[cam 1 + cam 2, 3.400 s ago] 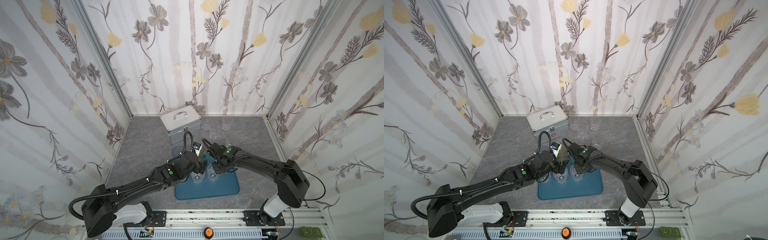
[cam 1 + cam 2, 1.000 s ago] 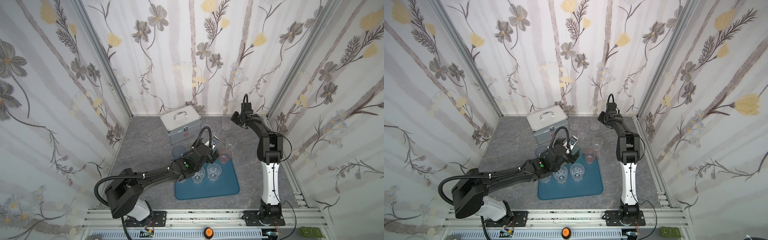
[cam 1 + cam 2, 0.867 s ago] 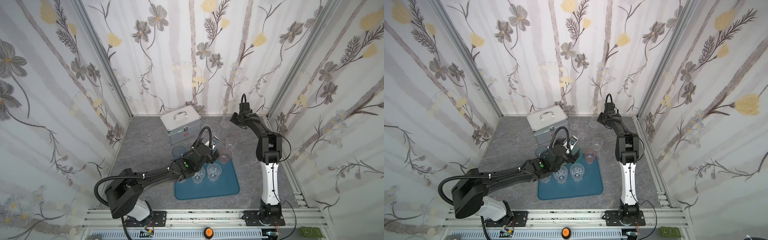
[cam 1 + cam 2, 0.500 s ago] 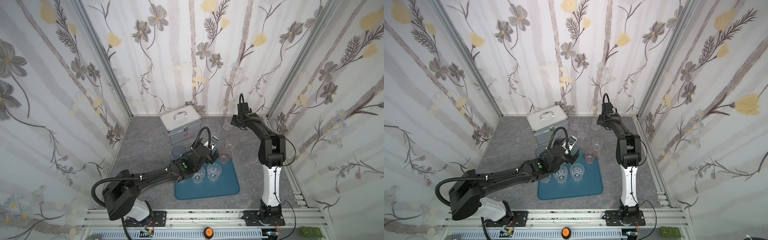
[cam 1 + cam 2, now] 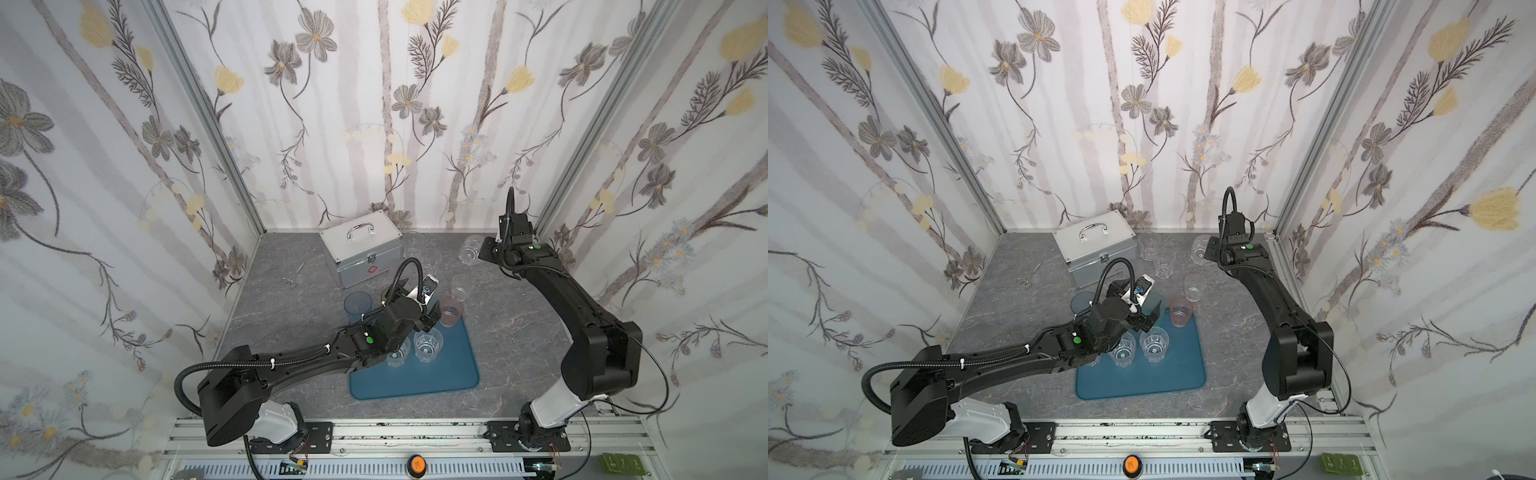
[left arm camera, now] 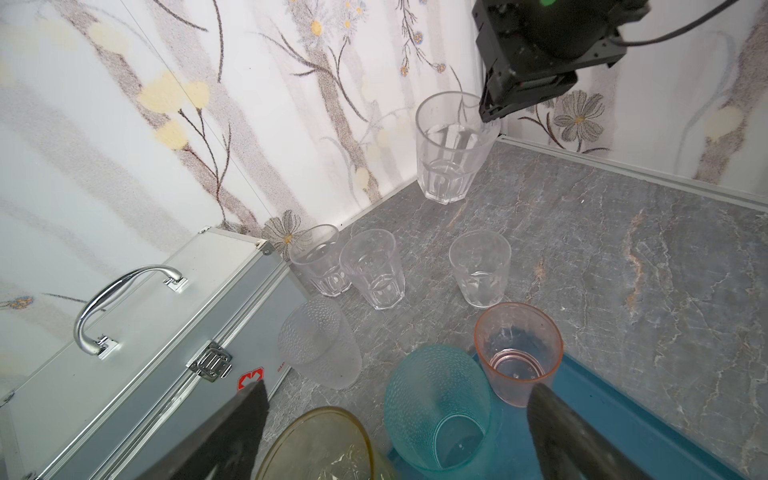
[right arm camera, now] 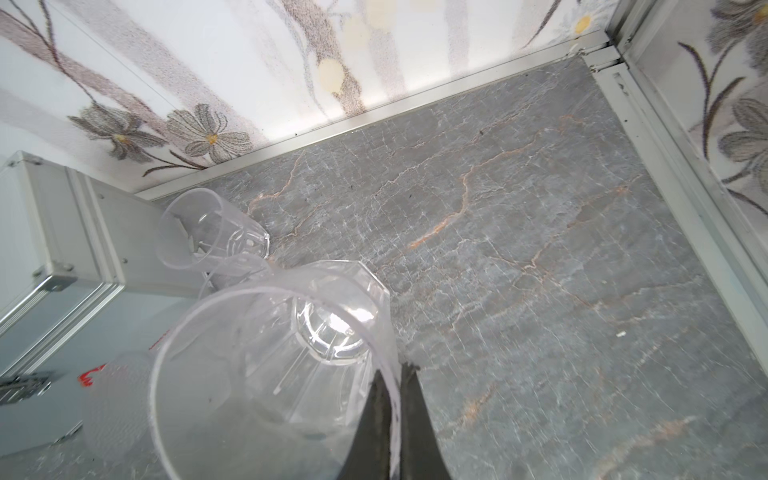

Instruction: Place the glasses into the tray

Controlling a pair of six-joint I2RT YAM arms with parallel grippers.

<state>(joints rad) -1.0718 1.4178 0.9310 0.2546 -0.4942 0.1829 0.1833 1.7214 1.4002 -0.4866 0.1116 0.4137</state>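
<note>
Status, right hand (image 7: 394,376): pressed together on the rim wall of a clear faceted glass (image 7: 291,353), one finger inside and one outside. I see that glass tilted near the rear wall, well apart from the tray (image 5: 449,374). I cannot tell whether its base touches the desk (image 5: 519,332).

Status, left hand (image 6: 397,397): spread wide, gripping nothing, above the teal glass (image 6: 436,407) and beside the pink glass (image 6: 517,353) at the tray's far edge. Three clear glasses (image 5: 428,347) stand upright on the tray.
</note>
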